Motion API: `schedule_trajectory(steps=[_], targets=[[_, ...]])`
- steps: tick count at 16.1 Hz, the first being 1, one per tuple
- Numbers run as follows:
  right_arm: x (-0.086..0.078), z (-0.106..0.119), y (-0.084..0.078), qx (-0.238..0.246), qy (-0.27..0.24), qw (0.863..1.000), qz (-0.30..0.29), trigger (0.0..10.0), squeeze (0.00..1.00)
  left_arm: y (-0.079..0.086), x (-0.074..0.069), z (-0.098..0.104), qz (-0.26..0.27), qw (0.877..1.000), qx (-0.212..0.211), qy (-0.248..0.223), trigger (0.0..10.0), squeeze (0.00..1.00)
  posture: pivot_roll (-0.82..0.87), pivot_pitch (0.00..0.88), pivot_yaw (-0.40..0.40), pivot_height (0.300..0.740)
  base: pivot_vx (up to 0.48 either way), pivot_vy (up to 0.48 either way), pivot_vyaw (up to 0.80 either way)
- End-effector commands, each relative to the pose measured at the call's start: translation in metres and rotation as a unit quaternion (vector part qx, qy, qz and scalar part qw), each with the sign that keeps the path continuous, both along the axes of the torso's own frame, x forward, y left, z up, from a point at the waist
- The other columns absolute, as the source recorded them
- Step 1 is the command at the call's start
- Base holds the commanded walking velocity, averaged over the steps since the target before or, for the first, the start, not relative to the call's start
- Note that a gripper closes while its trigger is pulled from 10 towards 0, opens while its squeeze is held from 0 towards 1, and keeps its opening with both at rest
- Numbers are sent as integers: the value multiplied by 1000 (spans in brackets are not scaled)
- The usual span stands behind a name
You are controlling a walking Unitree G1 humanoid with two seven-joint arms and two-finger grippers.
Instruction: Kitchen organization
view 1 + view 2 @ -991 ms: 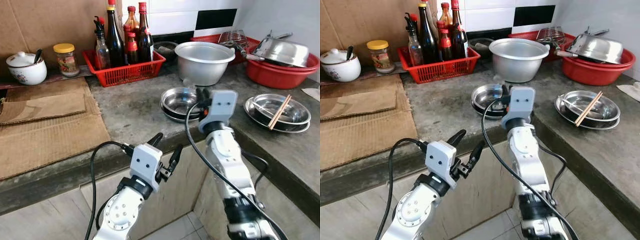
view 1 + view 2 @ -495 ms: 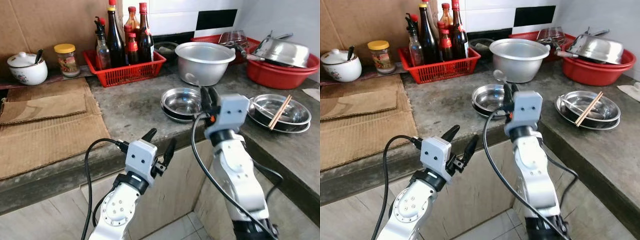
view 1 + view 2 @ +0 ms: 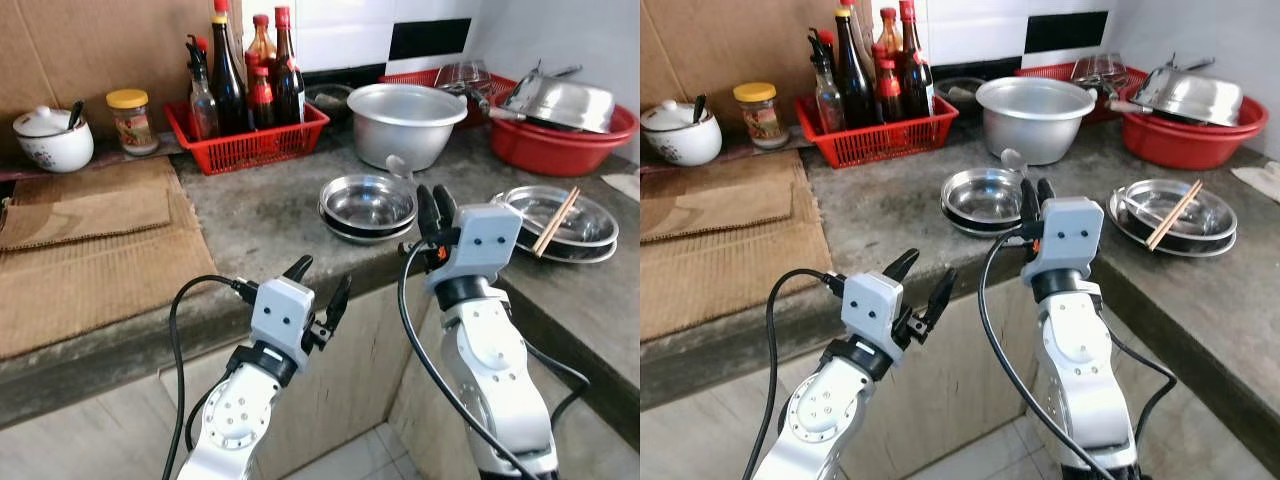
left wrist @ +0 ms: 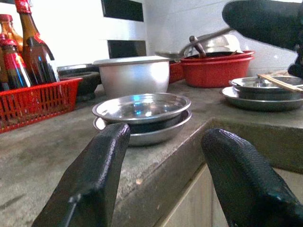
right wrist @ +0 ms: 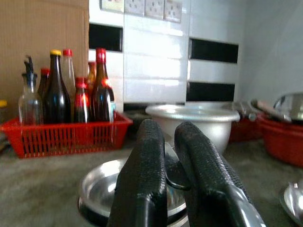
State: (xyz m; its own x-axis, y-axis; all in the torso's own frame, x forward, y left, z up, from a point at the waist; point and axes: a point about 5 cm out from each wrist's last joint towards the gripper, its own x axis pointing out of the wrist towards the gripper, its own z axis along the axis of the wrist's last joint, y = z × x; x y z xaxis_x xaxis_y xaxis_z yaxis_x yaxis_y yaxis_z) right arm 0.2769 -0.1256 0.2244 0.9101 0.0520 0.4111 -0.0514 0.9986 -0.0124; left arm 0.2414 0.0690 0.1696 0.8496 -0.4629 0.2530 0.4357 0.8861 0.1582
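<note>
My right gripper point(image 3: 431, 197) hangs at the counter's front edge, just right of two stacked steel bowls point(image 3: 368, 205). It is shut on a thin metal spoon point(image 3: 397, 166) whose rounded end sticks up above the fingers. In the right wrist view the spoon point(image 5: 171, 161) shows as a sliver of metal between the closed fingers point(image 5: 142, 156). My left gripper point(image 3: 322, 276) is open and holds nothing, lower down in front of the counter edge and left of the bowls. The left wrist view has the stacked bowls point(image 4: 142, 111) beyond the spread fingers point(image 4: 102, 156).
An aluminium pot point(image 3: 405, 120) stands behind the bowls. A red basket point(image 3: 250, 140) of sauce bottles is at the back. Steel plates with chopsticks point(image 3: 556, 222) lie on the right, a red basin point(image 3: 560, 145) behind them. Cardboard point(image 3: 90, 250), a jar point(image 3: 130, 118) and a white lidded pot point(image 3: 45, 140) sit at left.
My right gripper has drawn back from over the stacked bowls and moved right, carrying the spoon. The left gripper moved slightly and stays open.
</note>
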Motion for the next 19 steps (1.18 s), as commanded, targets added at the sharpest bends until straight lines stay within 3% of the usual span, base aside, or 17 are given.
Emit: schedule_trajectory(steps=[1, 8, 19], targets=[[-4, 3, 1, 1, -4, 1000, -1, 0, 0, -2, 1, -1, -5, 1000, 6, 3, 10000, 0, 18, 0, -38, 740, -304, 0, 0], [-8, -1, 0, 2, 10, 1000, -5, 0, 0, -2, 0, -3, -7, 1000, 9, 6, 10000, 0, 18, 4, -39, 740, 0, 0, 0], [-13, -1, -5, 3, 11, 1000, -20, 0, 0, -5, -1, -5, -16, 1000, 8, 9, 10000, 0, 7, 0, -27, 740, -294, 0, 0]])
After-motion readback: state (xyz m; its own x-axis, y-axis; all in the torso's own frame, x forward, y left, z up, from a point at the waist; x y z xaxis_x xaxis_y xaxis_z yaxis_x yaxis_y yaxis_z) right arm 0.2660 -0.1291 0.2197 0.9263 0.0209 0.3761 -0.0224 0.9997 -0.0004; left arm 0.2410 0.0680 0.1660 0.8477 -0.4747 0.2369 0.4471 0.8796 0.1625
